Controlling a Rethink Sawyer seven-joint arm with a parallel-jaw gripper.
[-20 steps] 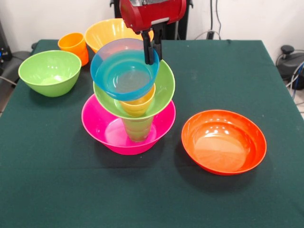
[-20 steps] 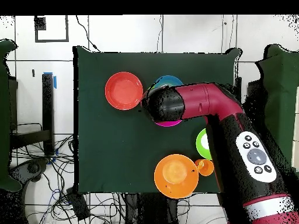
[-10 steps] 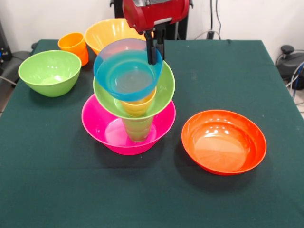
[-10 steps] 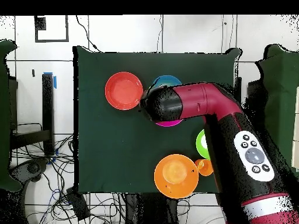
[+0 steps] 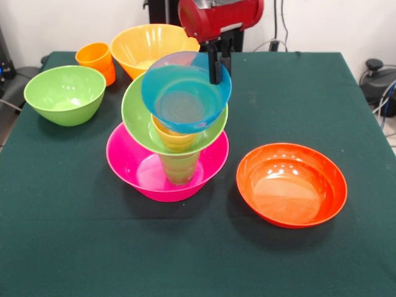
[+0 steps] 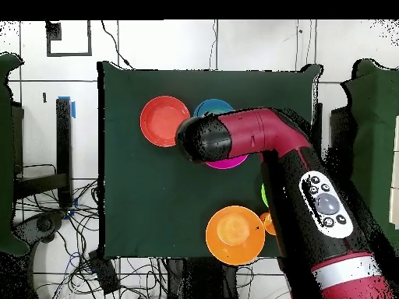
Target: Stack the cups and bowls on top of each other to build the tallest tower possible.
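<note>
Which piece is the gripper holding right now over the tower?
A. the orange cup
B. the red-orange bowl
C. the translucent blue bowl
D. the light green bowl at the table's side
C. In the front view the gripper is shut on the rim of the translucent blue bowl, which hangs tilted over the yellow cup in the tower.

Lab: cables (image 6: 70, 249) tangled around cloth-covered table (image 5: 346, 111).
</note>
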